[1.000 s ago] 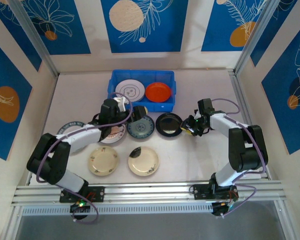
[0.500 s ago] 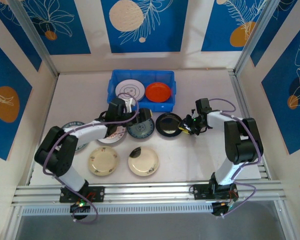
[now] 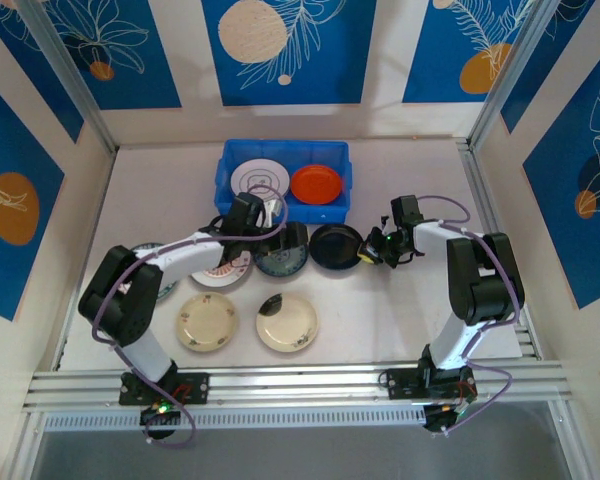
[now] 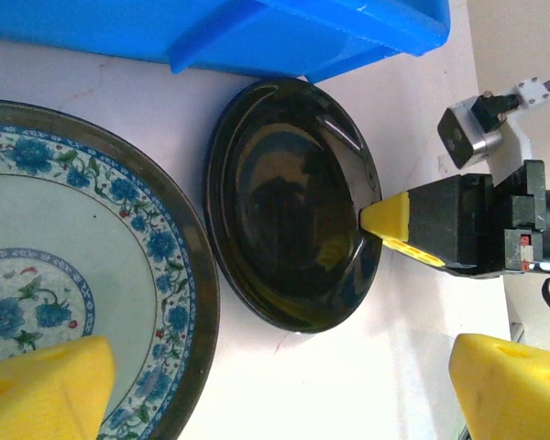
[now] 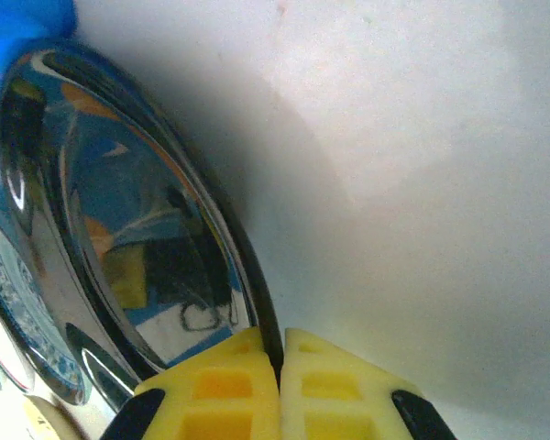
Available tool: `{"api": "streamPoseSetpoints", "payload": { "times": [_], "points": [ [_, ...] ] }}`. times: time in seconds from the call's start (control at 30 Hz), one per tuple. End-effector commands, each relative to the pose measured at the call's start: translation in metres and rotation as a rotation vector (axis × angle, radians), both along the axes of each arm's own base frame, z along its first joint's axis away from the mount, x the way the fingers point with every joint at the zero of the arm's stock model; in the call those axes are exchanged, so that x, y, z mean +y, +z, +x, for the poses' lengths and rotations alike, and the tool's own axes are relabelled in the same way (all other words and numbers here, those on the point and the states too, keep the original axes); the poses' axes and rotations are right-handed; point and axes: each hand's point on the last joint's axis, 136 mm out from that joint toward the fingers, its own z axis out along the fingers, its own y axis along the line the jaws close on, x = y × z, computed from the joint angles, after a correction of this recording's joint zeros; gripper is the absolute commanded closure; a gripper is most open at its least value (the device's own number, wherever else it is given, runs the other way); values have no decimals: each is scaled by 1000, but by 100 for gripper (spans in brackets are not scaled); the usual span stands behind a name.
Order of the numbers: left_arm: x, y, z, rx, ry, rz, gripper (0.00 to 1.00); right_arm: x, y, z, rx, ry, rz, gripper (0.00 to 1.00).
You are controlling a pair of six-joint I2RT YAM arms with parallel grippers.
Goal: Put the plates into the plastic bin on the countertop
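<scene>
Your right claw is pinched shut on the right rim of the black plate, which looks tipped off the countertop, though that's hard to judge. Your left claw hangs spread wide above the teal plate beside it. Just behind, the bin holds a white plate and an orange plate.

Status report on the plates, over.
Right gripper shut on black plate rim. Left gripper open, near bin front, by teal plate. Bin holds white plate, orange plate.
</scene>
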Motion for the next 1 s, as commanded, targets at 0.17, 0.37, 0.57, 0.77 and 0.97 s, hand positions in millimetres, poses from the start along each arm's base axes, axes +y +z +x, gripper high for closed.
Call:
{"api": "streamPoseSetpoints", "payload": {
  "times": [0.17, 0.37, 0.57, 0.77, 0.97],
  "points": [
    [-7, 7, 3, -19, -19, 4, 8, -13, 11, -12, -7, -39, 34, 100],
    [-12, 18, 3, -42, -31, -38, 8, -16, 53, -26, -77, -40, 114, 100],
    [-19, 29, 7, -69, -27, -104, 12, 5, 96, -37, -145, 35, 183, 100],
    [-23, 41, 10, -95, -24, -149, 20, 21, 121, -35, -202, 84, 178, 100],
    [-22, 40, 8, -93, -24, -153, 43, 32, 139, -34, -243, 114, 195, 100]
  ]
}}
